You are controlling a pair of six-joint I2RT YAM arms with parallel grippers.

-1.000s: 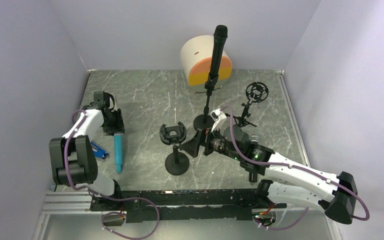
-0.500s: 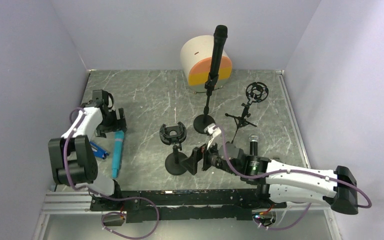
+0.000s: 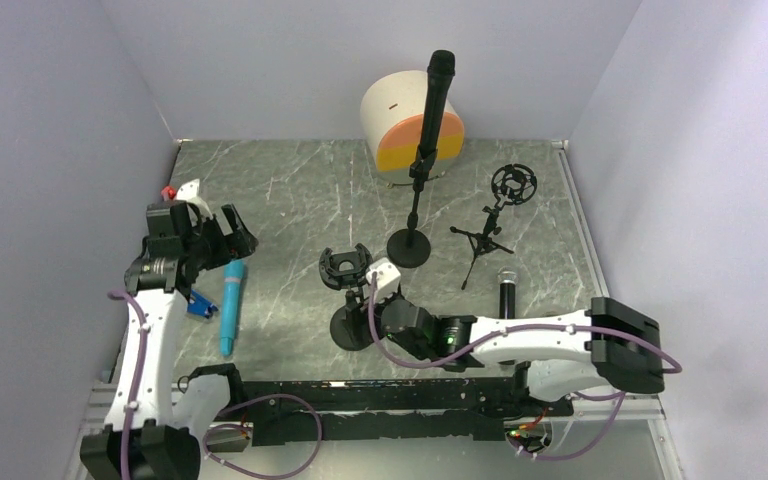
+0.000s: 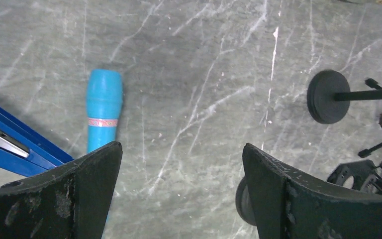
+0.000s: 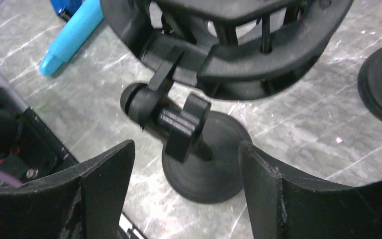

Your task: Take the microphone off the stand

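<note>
The blue microphone (image 3: 231,308) lies flat on the bench (image 3: 300,190) at the lower left of the top view, out of any holder. Its long axis runs almost up and down the frame. The left end effector (image 3: 228,235) hangs just above its upper end in the frame, jaws wide apart and gripping nothing, so the left arm is the nearer one. At the centre, the short stand (image 3: 353,325) carries an empty holder (image 3: 345,268). The right end effector (image 5: 184,149) is open, with one finger on each side of this stand's base, and holds nothing. I judge the removal done for this microphone. A black microphone (image 3: 436,95) stands upright in the tall stand (image 3: 412,235) at the upper centre, well apart from both arms. The bench is grey and marbled, and plain walls (image 3: 50,120) close it on three sides.
</note>
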